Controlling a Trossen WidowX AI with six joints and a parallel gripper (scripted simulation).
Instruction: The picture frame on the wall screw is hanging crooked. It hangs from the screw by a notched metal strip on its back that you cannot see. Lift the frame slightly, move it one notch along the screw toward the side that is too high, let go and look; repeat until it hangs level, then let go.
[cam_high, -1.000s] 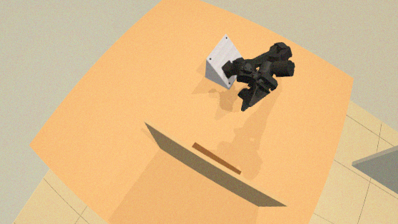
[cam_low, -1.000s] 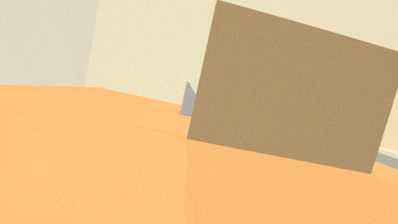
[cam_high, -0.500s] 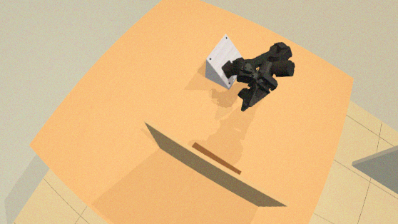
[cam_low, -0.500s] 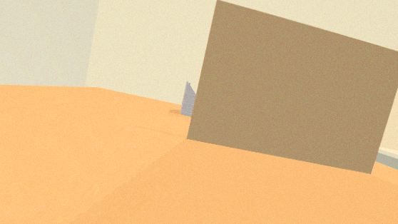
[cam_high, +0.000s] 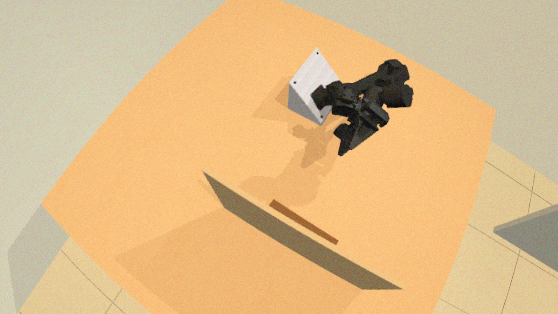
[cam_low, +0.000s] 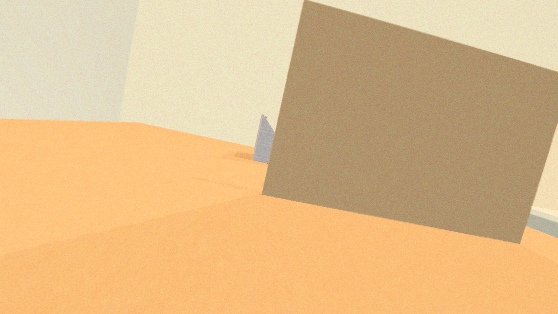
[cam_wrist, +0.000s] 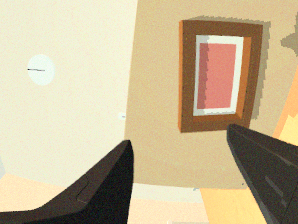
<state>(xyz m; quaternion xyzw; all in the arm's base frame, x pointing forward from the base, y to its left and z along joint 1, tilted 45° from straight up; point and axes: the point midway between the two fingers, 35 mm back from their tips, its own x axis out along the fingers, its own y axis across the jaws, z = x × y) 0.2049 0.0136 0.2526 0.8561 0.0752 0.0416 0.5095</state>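
You are looking at an orange bench (cam_high: 165, 150) with a matte, even top, set on a pale tiled floor (cam_high: 505, 235) whose thin seams show at the 4 o'clock corner of the top view. Plain cream walls close the room in the exterior view. A tan wall panel (cam_low: 410, 125) stands upright on the bench; from above it reads as a thin dark wedge running from the centre toward 5 o'clock, throwing a broad shadow over the bench toward 7 o'clock. A grey-white mounting block (cam_high: 312, 82) sits on the bench at about 12 o'clock, and the black arm (cam_high: 372, 95) rises from it and folds back over itself toward 2 o'clock.

The picture frame (cam_wrist: 221, 75) hangs on the arm's side of the panel. In the wrist view you see it whole: a brown wooden border, a white mat inside that, and a red-pink rectangle in the middle. Its edges are not parallel to the panel's edge, so it sits tilted, though that camera is itself rolled and you cannot read the true direction from it. From the top you get only its upper edge, a narrow brown strip (cam_high: 303, 221) just off the panel face. The screw is hidden behind it.

The claw (cam_wrist: 180, 196) stands apart, holding nothing, its two dark fingers framing the lower view, well short of the frame.
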